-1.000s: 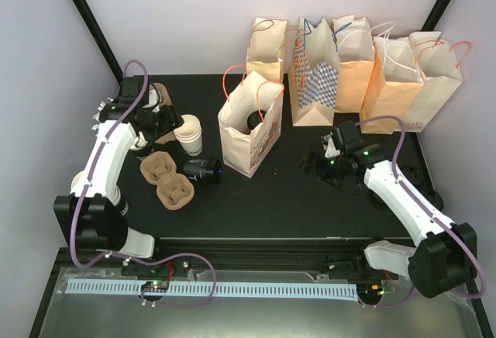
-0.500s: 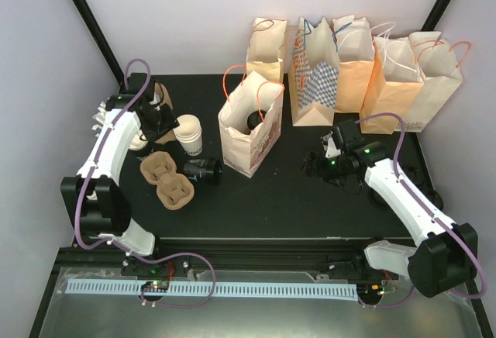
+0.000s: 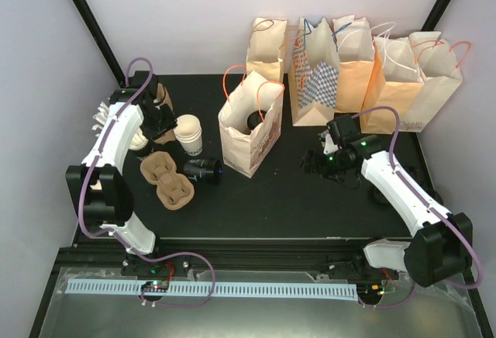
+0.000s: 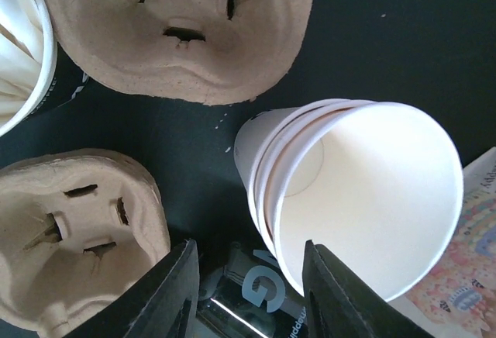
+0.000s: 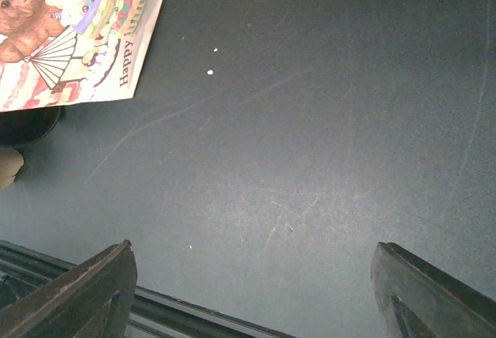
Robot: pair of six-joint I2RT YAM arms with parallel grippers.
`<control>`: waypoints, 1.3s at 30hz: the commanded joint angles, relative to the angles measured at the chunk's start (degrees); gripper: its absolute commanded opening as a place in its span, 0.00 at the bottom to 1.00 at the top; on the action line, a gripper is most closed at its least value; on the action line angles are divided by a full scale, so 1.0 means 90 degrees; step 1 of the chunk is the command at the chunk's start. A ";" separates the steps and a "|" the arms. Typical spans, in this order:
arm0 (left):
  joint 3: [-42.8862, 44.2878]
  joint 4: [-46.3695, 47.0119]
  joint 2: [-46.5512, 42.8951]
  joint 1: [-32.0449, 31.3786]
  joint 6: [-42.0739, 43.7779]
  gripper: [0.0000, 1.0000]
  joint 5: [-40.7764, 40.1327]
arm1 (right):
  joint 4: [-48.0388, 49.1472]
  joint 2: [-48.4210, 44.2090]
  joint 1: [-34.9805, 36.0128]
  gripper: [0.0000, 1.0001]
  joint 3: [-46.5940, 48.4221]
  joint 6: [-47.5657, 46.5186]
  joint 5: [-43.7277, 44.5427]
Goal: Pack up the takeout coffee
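Left fingers (image 4: 174, 299): moderately apart, holding nothing, just beside stacked cream cups (image 4: 364, 191). Right fingers (image 5: 85, 295): wide apart, holding nothing, above black surface (image 5: 310, 121).

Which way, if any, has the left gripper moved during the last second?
Yes. In the top view the left gripper has moved a little toward the table's front edge, judged against the cup stack, which has stayed in place.

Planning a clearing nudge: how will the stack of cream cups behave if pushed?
The stack of cream cups shows an empty inside, so it is probably very light and would skid or tip at a nudge. Several nested rims show; a grip on the top one might lift only that cup. Thin paper walls would likely dent under a firm pinch.
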 commanded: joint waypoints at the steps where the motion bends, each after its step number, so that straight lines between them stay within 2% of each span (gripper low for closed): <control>1: 0.0235 -0.0105 0.0117 0.0008 0.0023 0.39 -0.0153 | -0.0001 0.0067 -0.0026 0.85 0.0162 -0.0113 0.0171; 7: 0.0240 0.0031 0.0356 0.0009 0.0119 0.36 0.0085 | 0.0016 0.0172 -0.0030 0.85 0.0196 -0.0108 0.0190; 9: 0.0255 0.0066 0.0452 0.0004 0.0148 0.31 0.0144 | 0.0012 0.0219 -0.0027 0.85 0.0255 -0.0113 0.0207; 19: 0.0489 0.0301 0.0777 -0.0009 0.0244 0.29 0.0558 | -0.0003 0.0506 -0.0034 0.85 0.0543 -0.0139 0.0214; 23: 0.0523 0.0267 0.0833 -0.0009 0.0221 0.12 0.0480 | -0.0005 0.0563 -0.0026 0.85 0.0596 -0.0128 0.0223; 25: 0.0595 0.0113 0.0826 -0.0015 0.0200 0.10 0.0378 | -0.0007 0.0592 -0.0030 0.85 0.0623 -0.0132 0.0241; 28: 0.0671 -0.0004 0.0703 -0.0056 0.0172 0.02 0.0211 | -0.0025 0.0628 -0.0028 0.85 0.0667 -0.0137 0.0256; 35: 0.0644 -0.0217 0.0313 -0.0149 -0.0026 0.02 0.0115 | 0.0116 0.0598 -0.0027 0.85 0.0641 -0.0180 0.0045; 39: 0.0591 -0.0294 0.0078 -0.0156 -0.0098 0.01 0.0124 | 0.0710 0.0244 -0.0021 0.85 0.0363 -0.0196 -0.0293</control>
